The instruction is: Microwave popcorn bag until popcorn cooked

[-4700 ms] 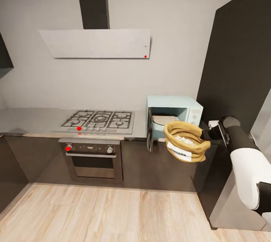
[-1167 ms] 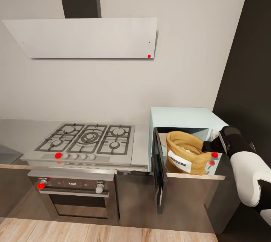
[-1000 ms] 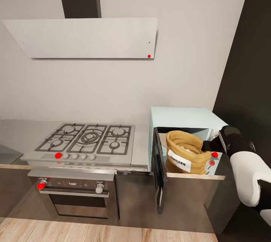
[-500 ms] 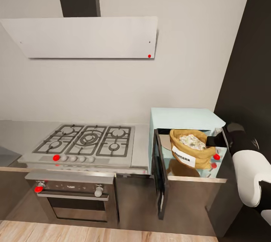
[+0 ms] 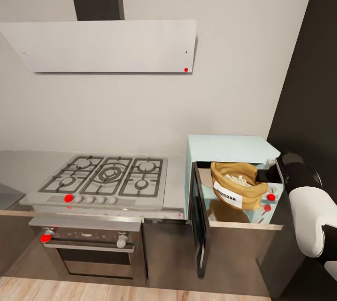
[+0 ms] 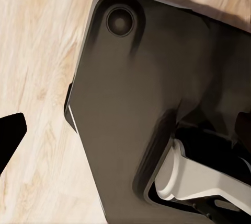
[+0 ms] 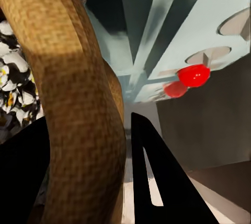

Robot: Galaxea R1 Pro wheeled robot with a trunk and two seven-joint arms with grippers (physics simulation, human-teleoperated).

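Kitchen microwave [image 5: 229, 147], popcorn bag [image 5: 234, 188] labelled POPCORN inside.

Pale grey wall [image 5: 140, 104], white hood [image 5: 107, 46], wooden floor [image 5: 70, 289], dark cabinets [image 5: 173, 249].

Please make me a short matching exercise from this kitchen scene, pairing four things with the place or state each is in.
Things:
1. popcorn bag
2. microwave door
3. gas hob
4. right gripper

States:
A. swung open
B. set into the countertop
C. closed on the sack's rim
D. held inside the microwave

Pairs: 1-D, 2-A, 3-B, 4-C
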